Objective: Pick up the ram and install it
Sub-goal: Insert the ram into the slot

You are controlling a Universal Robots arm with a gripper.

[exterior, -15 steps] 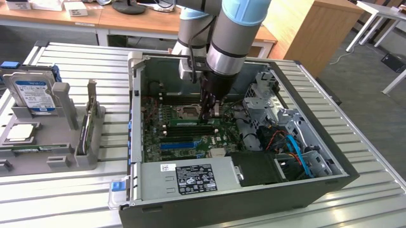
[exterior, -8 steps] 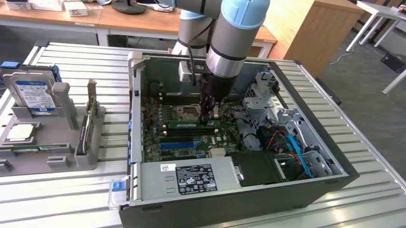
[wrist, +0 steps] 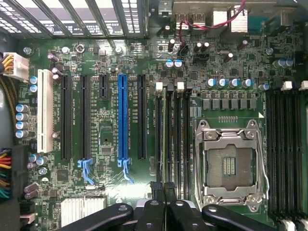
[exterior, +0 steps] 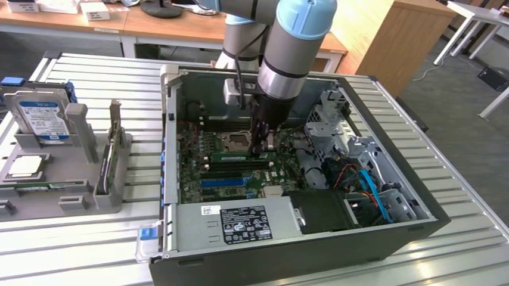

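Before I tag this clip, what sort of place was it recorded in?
Probably a robotics lab or workshop: an open computer case on a slatted metal table, a grey fixture holding a hard drive, wooden desks behind.

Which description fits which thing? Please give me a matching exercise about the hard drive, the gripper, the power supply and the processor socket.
Things: 1 hard drive; 2 gripper; 3 power supply; 4 processor socket.
Descriptions: a silver box with black label; b square metal frame on the motherboard; c upright in the grey holder; d low over the memory slots.
Pairs: 1-c; 2-d; 3-a; 4-b.
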